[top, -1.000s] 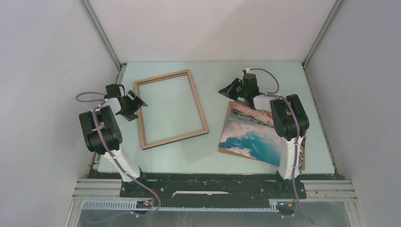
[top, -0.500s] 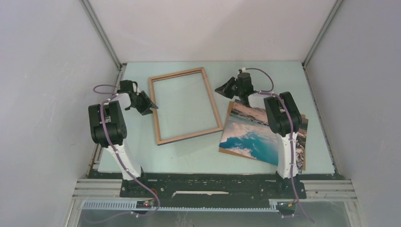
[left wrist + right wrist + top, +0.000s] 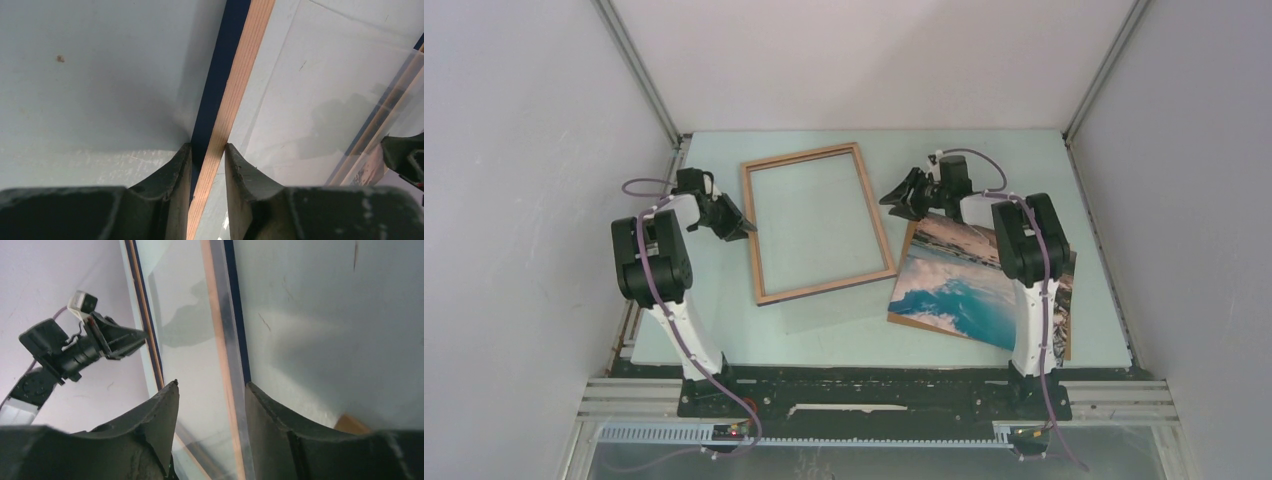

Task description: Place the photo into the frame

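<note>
The frame (image 3: 800, 155) lies flat at mid-table, wood face up, navy along its outer edge. My left gripper (image 3: 742, 228) is at its left rail. In the left wrist view that rail (image 3: 236, 80) runs between the fingers and both tips press on it, so the left gripper (image 3: 207, 147) is shut on the frame. My right gripper (image 3: 889, 196) sits at the right rail. It is open (image 3: 211, 386), its jaws standing just right of that rail (image 3: 240, 340) without touching. The photo (image 3: 949, 290) lies picture side up at the near right, partly hidden by the right arm.
A clear sheet (image 3: 824, 308) shows faintly inside the frame and pokes out past its near rail. White enclosure walls (image 3: 544, 150) close in the pale green table (image 3: 984, 160) on three sides. The arm bases stand along the near edge.
The frame slid to the right and the left gripper went with it. The left jaws closed onto the left rail. The right gripper, shut before, has opened.
</note>
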You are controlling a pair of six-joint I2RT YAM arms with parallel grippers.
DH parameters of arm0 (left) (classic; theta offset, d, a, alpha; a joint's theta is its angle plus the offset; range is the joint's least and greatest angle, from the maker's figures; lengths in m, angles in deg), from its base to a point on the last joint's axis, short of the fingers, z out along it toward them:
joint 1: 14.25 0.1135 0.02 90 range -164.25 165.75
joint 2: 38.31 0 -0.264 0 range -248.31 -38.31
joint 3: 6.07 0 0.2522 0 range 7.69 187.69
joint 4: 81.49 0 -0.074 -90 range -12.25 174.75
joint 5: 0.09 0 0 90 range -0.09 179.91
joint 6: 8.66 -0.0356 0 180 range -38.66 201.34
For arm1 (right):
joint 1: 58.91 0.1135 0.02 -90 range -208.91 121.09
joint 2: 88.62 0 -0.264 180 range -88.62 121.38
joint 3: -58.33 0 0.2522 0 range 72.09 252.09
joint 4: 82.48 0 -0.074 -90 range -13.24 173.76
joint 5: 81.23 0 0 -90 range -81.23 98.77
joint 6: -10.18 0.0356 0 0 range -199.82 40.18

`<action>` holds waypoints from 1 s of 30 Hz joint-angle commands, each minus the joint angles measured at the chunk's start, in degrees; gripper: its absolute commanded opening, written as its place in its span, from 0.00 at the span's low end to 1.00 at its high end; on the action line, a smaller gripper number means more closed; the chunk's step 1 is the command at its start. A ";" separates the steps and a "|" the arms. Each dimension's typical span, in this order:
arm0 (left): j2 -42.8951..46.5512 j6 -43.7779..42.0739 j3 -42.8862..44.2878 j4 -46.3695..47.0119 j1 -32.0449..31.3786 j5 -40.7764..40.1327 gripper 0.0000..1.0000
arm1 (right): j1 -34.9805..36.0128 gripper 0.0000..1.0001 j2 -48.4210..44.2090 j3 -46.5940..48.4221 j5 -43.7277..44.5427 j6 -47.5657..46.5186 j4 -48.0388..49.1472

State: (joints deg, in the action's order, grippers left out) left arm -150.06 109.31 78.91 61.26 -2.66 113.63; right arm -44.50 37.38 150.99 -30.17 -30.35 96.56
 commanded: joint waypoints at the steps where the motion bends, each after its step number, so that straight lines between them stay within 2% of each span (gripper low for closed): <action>1: -0.18 0.45 1.37 1.32 -1.04 3.23 0.28 | 1.25 0.60 -4.81 -6.36 -3.43 -0.71 2.15; 8: -0.16 0.92 1.29 1.64 -1.56 3.70 0.28 | 0.27 0.71 -11.27 -18.30 -1.47 1.03 5.54; 13: -0.31 0.75 1.37 1.61 -1.58 3.61 0.28 | 0.39 0.72 -18.08 -26.19 -1.15 1.52 5.20; 19: 0.10 1.38 1.31 2.14 -1.56 4.59 0.28 | 0.22 0.70 -24.77 -37.50 -3.50 3.30 9.71; 24: -0.05 1.47 1.29 2.21 -1.56 5.02 0.27 | 0.90 0.63 -26.52 -42.96 -5.88 5.85 15.57; 27: -0.11 1.44 1.29 2.20 -1.58 5.17 0.27 | 0.98 0.51 -26.88 -45.29 -7.02 9.37 20.79; 30: -0.06 1.40 1.37 2.22 -1.55 5.28 0.27 | 1.54 0.41 -29.17 -45.93 -6.20 9.98 20.65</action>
State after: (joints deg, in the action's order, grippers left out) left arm -150.41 109.79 78.91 62.42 -3.38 115.23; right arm -43.80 12.64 105.72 -35.48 -23.48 111.37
